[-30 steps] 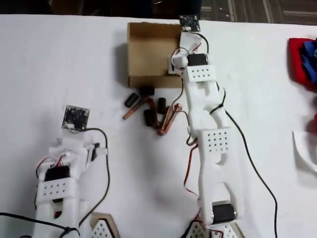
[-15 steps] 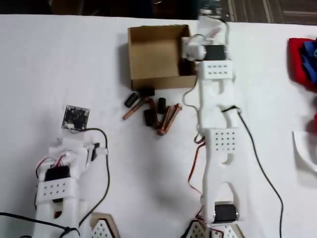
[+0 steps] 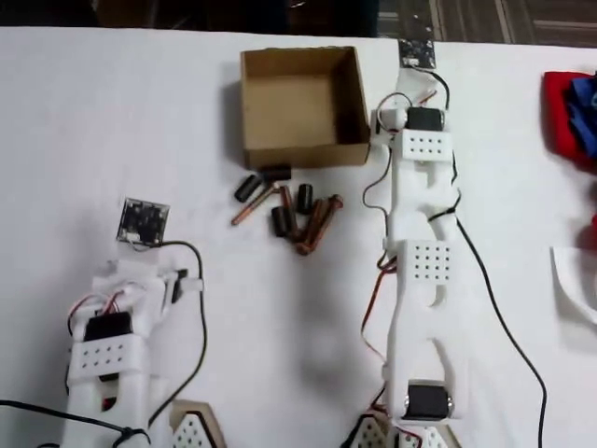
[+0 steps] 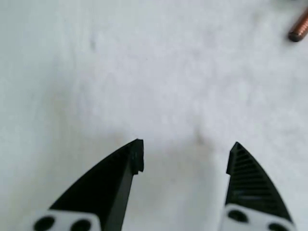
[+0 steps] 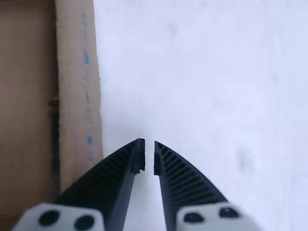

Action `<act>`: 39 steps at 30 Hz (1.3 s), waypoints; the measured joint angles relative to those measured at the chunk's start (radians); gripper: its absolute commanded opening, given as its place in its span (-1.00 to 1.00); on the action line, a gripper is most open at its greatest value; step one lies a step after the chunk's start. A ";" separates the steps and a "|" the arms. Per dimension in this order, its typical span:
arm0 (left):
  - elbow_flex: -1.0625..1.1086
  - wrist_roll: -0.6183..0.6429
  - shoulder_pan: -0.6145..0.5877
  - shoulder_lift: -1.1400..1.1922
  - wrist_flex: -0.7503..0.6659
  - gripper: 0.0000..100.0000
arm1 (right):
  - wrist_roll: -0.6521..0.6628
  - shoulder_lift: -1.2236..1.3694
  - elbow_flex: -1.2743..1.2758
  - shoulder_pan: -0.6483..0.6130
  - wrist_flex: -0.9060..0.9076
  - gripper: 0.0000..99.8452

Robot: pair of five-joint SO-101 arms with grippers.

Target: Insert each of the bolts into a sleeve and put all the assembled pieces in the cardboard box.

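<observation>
The cardboard box (image 3: 298,103) stands open at the back of the table, a black sleeve with a bit of copper lying inside against its right wall. Just in front of it lies a pile of black sleeves (image 3: 280,221) and copper bolts (image 3: 317,224), all loose. My right arm (image 3: 418,149) stretches along the box's right side. Its gripper (image 5: 147,156) is shut with nothing in it, over white table beside the box wall (image 5: 77,86). My left arm (image 3: 117,317) sits at the front left, away from the pile. Its gripper (image 4: 186,156) is open over bare table, with a copper bolt tip (image 4: 299,30) at the edge of view.
A red cloth (image 3: 569,112) and a curved white object (image 3: 574,289) lie at the table's right edge. Black cables (image 3: 494,317) trail beside the right arm. The table's back edge runs just behind the box.
The right arm has swung right, from over the box's right part out to the table beside it. The left arm and the pile have not moved.
</observation>
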 measured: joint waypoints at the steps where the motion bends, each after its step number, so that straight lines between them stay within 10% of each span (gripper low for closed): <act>1: 0.000 0.000 0.000 0.000 0.000 -0.42 | 0.000 0.000 -0.008 -0.008 0.012 -0.96; 28: 0.000 0.000 0.000 0.000 0.000 -0.42 | 0.000 -0.210 -0.239 -0.029 0.493 -0.94; 39: 0.000 0.000 0.015 0.000 0.000 -0.42 | 0.002 -0.624 0.405 -0.140 0.500 -0.82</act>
